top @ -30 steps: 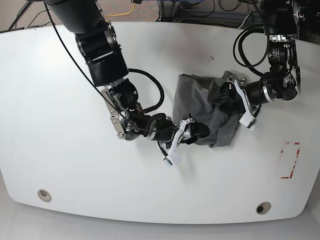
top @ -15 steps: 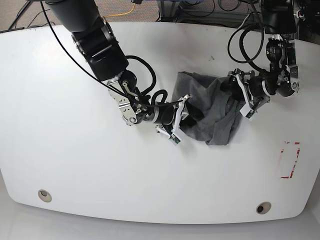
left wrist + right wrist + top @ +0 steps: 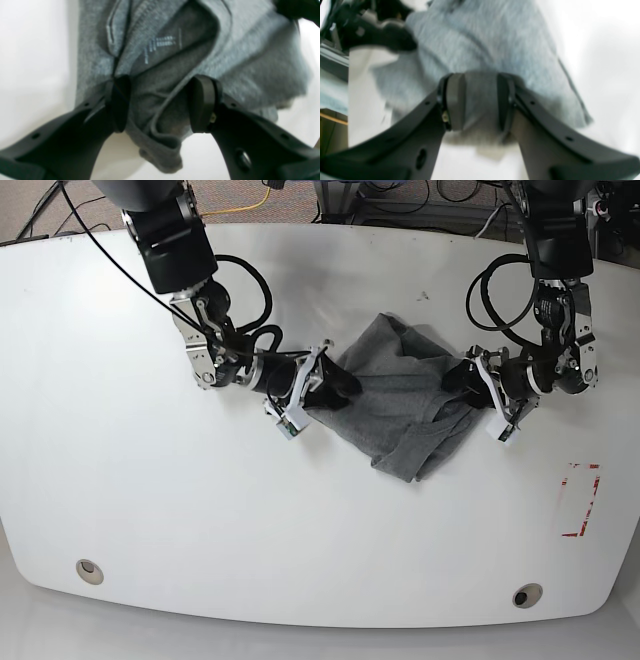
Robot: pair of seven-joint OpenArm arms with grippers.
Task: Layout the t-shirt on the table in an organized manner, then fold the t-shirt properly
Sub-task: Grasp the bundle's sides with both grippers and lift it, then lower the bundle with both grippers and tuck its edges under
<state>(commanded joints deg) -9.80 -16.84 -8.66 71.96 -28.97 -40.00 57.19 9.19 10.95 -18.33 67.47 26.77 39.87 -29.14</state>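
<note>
Grey t-shirt [image 3: 400, 410] stretches between left hand [image 3: 478, 393] and right hand [image 3: 318, 385], both gripping it.

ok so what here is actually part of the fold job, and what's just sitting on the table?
In the job:
- t-shirt, bunched, stretched between both arms
- table
- left gripper, right gripper

Lying about:
- red tape rectangle
- two grommet holes

beyond the far edge, brown carpet floor [image 3: 225, 192] with a yellow cable [image 3: 252, 204] and dark cables [image 3: 455, 190]
</note>
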